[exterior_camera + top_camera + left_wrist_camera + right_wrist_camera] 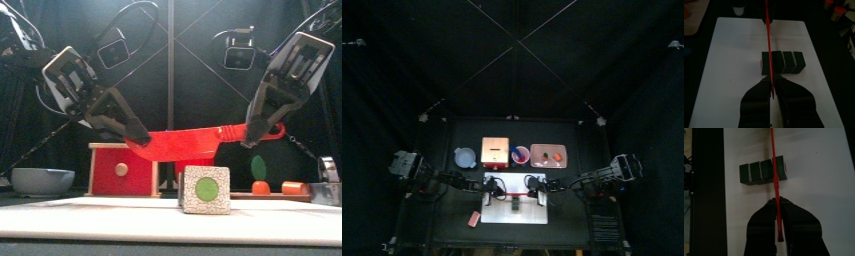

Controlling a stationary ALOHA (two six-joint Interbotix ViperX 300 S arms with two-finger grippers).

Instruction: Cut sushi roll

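1. Only the front view shows the height of things: the red knife [201, 140] hangs level above the sushi roll [205, 190], with a clear gap between blade and roll. It also shows the roll's end face, a green disc in a speckled pale square.
2. The left wrist view shows the roll [783, 62] as a dark block scored into segments, lying across the white cutting board [731, 60]. The blade runs edge-on from 6 o'clock towards 12 o'clock over the roll's end segment.
3. The right wrist view gives the same line-up from the other end: the thin red blade [774, 173] crosses the roll [763, 171] near one end.
4. The top view places the board [513, 212] at the table's 6 o'clock edge, with a blue bowl [465, 157], a red-and-white box [496, 151] and a pink tray [549, 155] in a row towards 12 o'clock behind it.
5. The left gripper [772, 90] has its fingers pressed together on the knife, the red strip pinched between them.
6. The right gripper [779, 210] is likewise clamped on the knife; in the front view it [262, 128] grips the handle end at 3 o'clock, the left gripper [139, 142] the 9 o'clock end.
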